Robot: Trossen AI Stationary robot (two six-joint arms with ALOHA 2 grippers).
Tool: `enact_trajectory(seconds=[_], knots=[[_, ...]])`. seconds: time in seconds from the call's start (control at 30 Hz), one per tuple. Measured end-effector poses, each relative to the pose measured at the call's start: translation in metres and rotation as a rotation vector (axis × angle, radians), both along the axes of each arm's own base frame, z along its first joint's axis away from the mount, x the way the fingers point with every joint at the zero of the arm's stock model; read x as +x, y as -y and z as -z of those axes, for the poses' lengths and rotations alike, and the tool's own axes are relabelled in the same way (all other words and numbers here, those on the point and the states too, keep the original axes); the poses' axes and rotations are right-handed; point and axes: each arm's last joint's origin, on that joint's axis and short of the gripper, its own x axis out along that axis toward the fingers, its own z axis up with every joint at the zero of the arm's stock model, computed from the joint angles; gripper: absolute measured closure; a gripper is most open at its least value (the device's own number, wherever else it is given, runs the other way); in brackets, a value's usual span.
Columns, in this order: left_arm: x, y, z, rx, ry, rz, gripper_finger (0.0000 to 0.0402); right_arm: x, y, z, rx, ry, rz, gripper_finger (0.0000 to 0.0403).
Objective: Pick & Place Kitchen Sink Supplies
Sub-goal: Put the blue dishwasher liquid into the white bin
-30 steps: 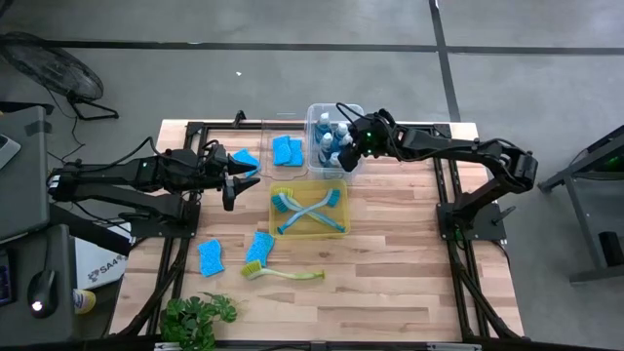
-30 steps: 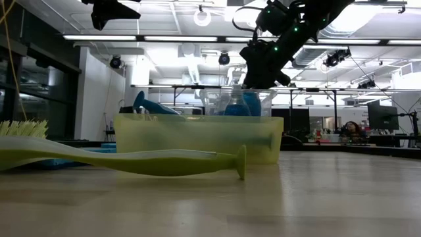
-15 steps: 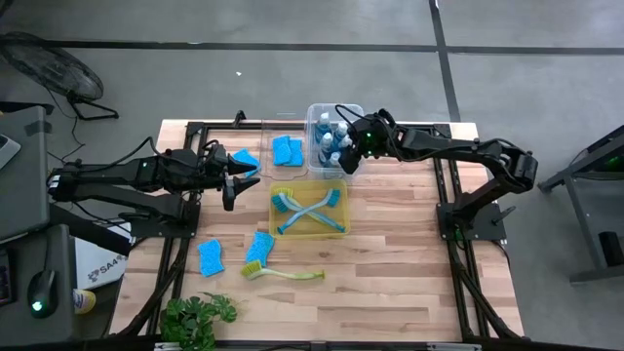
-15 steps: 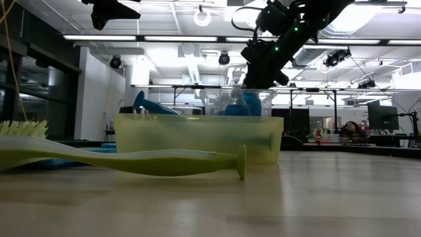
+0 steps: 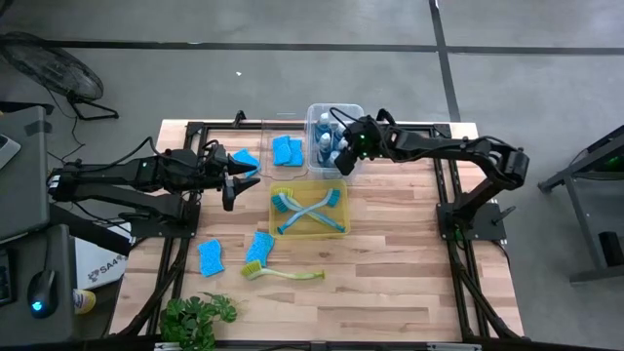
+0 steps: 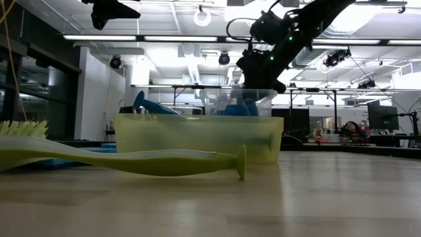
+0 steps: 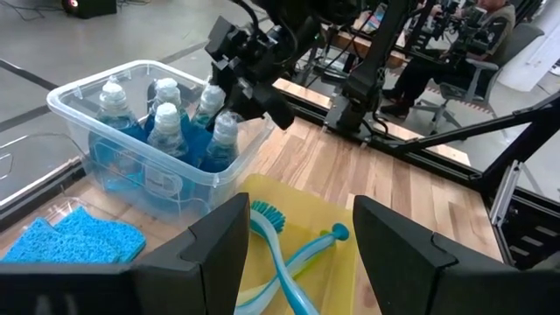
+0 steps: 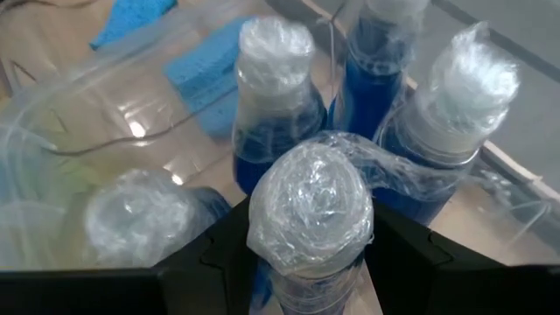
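Several clear bottles of blue liquid (image 5: pixel 328 142) with wrapped white caps stand in a clear bin (image 5: pixel 314 111). My right gripper (image 8: pixel 311 255) is above that bin, shut on one bottle (image 7: pixel 223 140). Two blue brushes (image 5: pixel 307 207) lie crossed in the yellow bin (image 5: pixel 274 222). Blue sponges (image 5: pixel 286 149) lie in a second clear bin. Two more sponges (image 5: pixel 210 256) and a yellow-green brush (image 5: pixel 283 274) lie on the table. My left gripper (image 7: pixel 297 262) hangs open left of the yellow bin, holding nothing. My right gripper pinches the bottle between its two fingers (image 8: pixel 229 254), just under the wrapped white cap (image 8: pixel 311 210). It comes from above, slanting down. The bottle sits nearly upright inside the clear bin among the others; its base is hidden.
A loose blue sponge (image 5: pixel 246 158) lies by my left gripper. A green leafy plant (image 5: pixel 200 317) stands at the table's near left corner. Bare wood lies right of the yellow bin and along the near right side. Black frame rails run along both sides.
My right gripper has moved down and slightly toward the table's left, lowering the bottle further into the clear bin among the other bottles. It has stayed shut on the bottle.
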Motion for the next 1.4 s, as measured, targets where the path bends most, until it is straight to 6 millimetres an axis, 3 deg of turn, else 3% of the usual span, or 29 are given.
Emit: enact_trajectory(seconds=[0.6,1.0,1.4], knots=[[0.000,0.000,0.000,-0.007,0.000,0.007,0.0202,-0.002,-0.001,0.002,0.003,-0.037,0.009,0.0236],[0.000,0.000,0.000,-0.008,0.000,0.007,0.0202,-0.002,-0.001,0.002,0.023,-0.025,0.019,0.0175],[0.000,0.001,0.000,-0.020,0.001,0.014,0.0202,-0.011,-0.006,-0.013,0.032,0.010,0.024,0.0167]])
